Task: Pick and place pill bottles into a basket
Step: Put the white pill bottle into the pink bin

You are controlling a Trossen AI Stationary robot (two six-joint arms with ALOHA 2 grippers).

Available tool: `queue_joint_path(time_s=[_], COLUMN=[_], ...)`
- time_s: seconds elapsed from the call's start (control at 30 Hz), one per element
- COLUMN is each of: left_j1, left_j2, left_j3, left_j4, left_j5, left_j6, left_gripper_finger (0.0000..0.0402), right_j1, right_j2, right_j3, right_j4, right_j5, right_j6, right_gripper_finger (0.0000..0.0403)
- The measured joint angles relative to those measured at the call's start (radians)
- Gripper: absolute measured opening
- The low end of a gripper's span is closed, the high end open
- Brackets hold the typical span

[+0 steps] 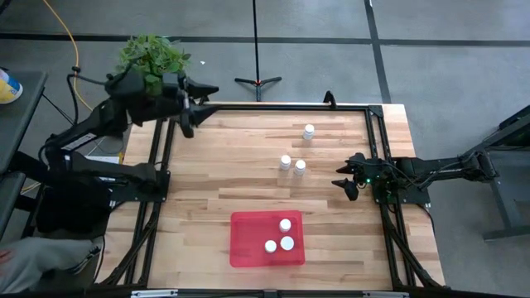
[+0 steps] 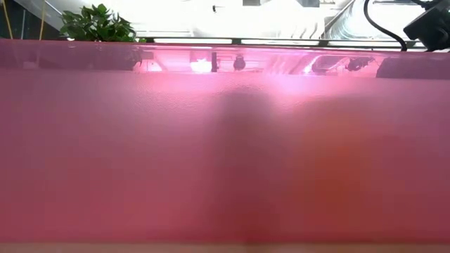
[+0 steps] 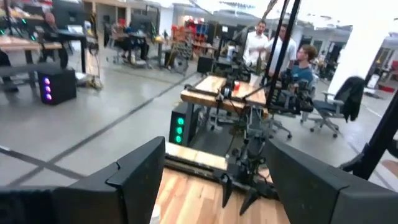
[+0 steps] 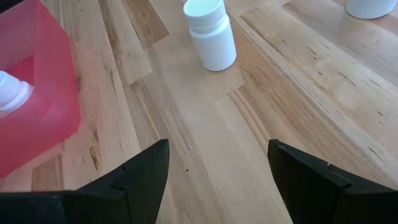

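Observation:
The red basket (image 1: 248,248) lies near the table's front edge and holds three white pill bottles (image 1: 285,224), standing upright. Three more white bottles stand on the wood farther back, one alone (image 1: 309,131) and a pair (image 1: 285,162) (image 1: 300,167). My left gripper (image 1: 201,106) is raised over the far left corner, pointing level across the table. It is open, and the left wrist view shows nothing between its fingers (image 3: 214,180). My right gripper (image 1: 342,182) rests low at the right edge, open and empty (image 4: 217,180). It points toward a bottle (image 4: 211,34) and the basket's corner (image 4: 37,74).
A potted plant (image 1: 153,56) stands just behind the left arm at the far left corner. Black frame rails (image 1: 381,149) run along the table's edges. In the low view the basket's wall (image 2: 225,140) fills nearly the whole picture. People sit and stand in the room beyond (image 3: 273,46).

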Motion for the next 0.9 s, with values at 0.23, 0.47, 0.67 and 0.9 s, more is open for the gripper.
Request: queue_joint_path(time_s=[0.23, 0.47, 0.67, 0.9], left_j1=[0.140, 0.219, 0.221, 0.220], left_j2=[0.068, 0.145, 0.235, 0.350], left_j3=[0.000, 0.000, 0.000, 0.000], left_j4=[0.001, -0.089, -0.161, -0.161], left_j5=[0.148, 0.185, 0.187, 0.254], left_j6=[-0.019, 0.019, 0.067, 0.101], left_gripper_finger=[0.0310, 0.0310, 0.0310, 0.0310], right_j1=[0.000, 0.000, 0.000, 0.000], right_j2=[0.000, 0.000, 0.000, 0.000], right_j3=[0.000, 0.000, 0.000, 0.000], right_j4=[0.000, 0.000, 0.000, -0.002], right_j5=[0.003, 0.003, 0.003, 0.003], right_j6=[0.007, 0.015, 0.015, 0.015], right_gripper_finger=[0.0263, 0.0263, 0.0263, 0.0263])
